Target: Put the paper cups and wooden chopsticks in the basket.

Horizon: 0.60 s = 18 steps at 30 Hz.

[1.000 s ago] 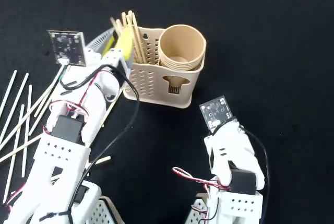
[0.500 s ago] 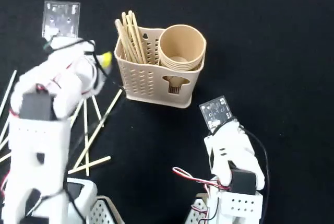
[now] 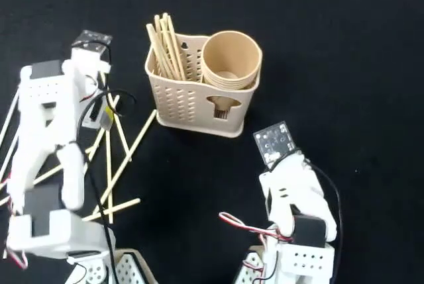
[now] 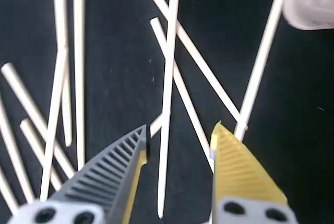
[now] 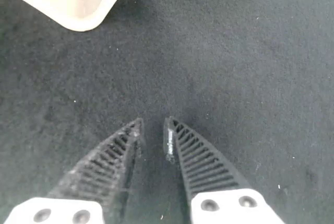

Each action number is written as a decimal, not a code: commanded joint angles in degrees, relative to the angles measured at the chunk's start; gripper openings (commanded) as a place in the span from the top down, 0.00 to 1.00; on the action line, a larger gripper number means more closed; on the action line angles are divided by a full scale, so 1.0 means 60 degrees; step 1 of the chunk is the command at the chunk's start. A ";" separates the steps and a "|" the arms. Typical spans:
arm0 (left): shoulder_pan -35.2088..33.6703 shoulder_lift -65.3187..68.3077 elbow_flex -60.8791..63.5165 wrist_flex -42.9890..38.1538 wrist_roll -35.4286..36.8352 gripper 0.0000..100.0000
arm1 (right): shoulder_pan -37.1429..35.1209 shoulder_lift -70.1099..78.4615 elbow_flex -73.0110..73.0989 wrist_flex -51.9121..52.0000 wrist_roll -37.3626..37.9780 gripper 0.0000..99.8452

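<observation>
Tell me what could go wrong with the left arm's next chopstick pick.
1. The left tool hangs open over loose chopsticks that cross one another. Closing may catch two at once or lever a neighbour away.
2. The standing chopsticks in the basket lean and poke above its rim beside the paper cups. A new one could snag them or miss the narrow compartment.

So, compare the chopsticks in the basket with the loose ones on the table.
In the basket, the bunched chopsticks stand near upright in one compartment; the loose chopsticks lie flat on the table, scattered and crossing. The bunched ones sit beside the stacked paper cups; the loose ones lie below the open left gripper. Both are plain pale wooden sticks.
</observation>
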<state>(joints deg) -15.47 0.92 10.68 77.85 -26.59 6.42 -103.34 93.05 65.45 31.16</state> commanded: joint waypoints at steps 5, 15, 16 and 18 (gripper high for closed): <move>-0.0066 0.1934 -0.0579 -0.2125 -0.0205 0.80 | 0.0161 -0.0681 -0.0037 -0.0190 0.0029 0.92; -0.0051 0.2432 -0.0564 -0.2623 -0.0220 0.97 | 0.0161 -0.0681 -0.0037 -0.0190 0.0029 0.92; -0.0066 0.2344 -0.0491 -0.2623 -0.0220 0.96 | 0.0161 -0.0681 -0.0037 -0.0190 0.0029 0.92; -0.0095 0.2095 -0.0462 -0.2593 -0.0220 0.97 | 0.0161 -0.0681 -0.0037 -0.0190 0.0029 0.92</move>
<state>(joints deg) -15.47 17.10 10.59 62.29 -27.56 6.42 -103.34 93.05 65.45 31.16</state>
